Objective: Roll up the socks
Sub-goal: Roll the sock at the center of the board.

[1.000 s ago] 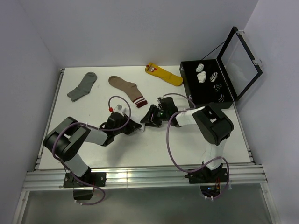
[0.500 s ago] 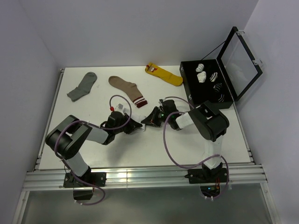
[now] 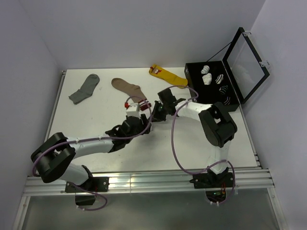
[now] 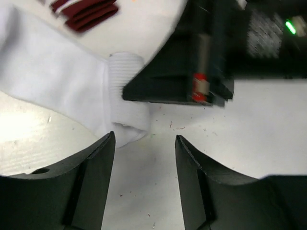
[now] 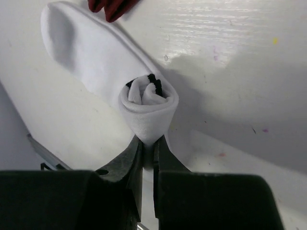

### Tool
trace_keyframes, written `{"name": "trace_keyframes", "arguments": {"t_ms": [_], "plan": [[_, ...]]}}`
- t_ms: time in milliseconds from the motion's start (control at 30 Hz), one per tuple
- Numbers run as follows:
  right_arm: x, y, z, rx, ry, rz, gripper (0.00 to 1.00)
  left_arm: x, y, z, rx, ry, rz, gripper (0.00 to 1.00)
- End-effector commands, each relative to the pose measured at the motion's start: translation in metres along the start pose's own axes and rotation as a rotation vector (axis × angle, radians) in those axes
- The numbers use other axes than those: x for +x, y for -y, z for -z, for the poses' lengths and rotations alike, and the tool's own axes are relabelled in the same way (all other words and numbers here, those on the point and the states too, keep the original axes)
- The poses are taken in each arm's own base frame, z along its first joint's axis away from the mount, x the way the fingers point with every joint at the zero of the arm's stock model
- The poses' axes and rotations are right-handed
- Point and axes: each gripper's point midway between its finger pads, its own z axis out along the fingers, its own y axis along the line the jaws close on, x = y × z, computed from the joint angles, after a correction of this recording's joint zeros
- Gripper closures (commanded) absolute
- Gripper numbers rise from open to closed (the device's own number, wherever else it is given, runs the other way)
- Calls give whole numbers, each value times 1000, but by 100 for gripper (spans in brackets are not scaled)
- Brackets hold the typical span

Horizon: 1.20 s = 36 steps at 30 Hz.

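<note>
The socks [image 5: 91,48] lie on the white table as a flat white length that ends in a roll [image 5: 148,108]. Dark stripes [image 5: 152,79] show inside the roll's coil. My right gripper [image 5: 147,143] is shut on the lower edge of the roll. In the left wrist view the rolled end [image 4: 125,96] sits against the right gripper's black body [image 4: 192,72]. My left gripper [image 4: 144,148] is open just short of the roll, with bare table between its fingers [image 4: 96,167]. From above, both grippers [image 3: 143,120] [image 3: 157,111] meet mid-table and hide the socks.
A brown sock [image 3: 128,88] with a maroon striped cuff lies just behind the grippers. A grey sock [image 3: 85,88] is at the back left and a yellow sock [image 3: 168,76] at the back. An open black box [image 3: 194,96] holding rolled socks stands at the right.
My left gripper has opened, let go of the socks and risen. My right gripper has shut on the roll and moved toward the back.
</note>
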Motion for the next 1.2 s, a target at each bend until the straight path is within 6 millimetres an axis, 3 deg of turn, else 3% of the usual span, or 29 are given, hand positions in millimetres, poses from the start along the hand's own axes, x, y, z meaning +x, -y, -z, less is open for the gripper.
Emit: {"name": "trace_keyframes", "arguments": {"t_ms": [0, 133, 400, 733, 1167], "plan": [[6, 18, 16, 184, -45, 44, 100, -16, 9, 7, -97, 131, -286, 42], [15, 23, 16, 242, -113, 32, 100, -7, 23, 3, -126, 156, -422, 40], [10, 25, 19, 283, -111, 39, 100, 5, 25, -18, -190, 167, -520, 40], [12, 27, 13, 288, -119, 27, 100, 17, 50, -26, -124, 137, -468, 41], [14, 26, 10, 276, -130, 17, 100, 40, 42, -43, -170, 68, -452, 44]]}}
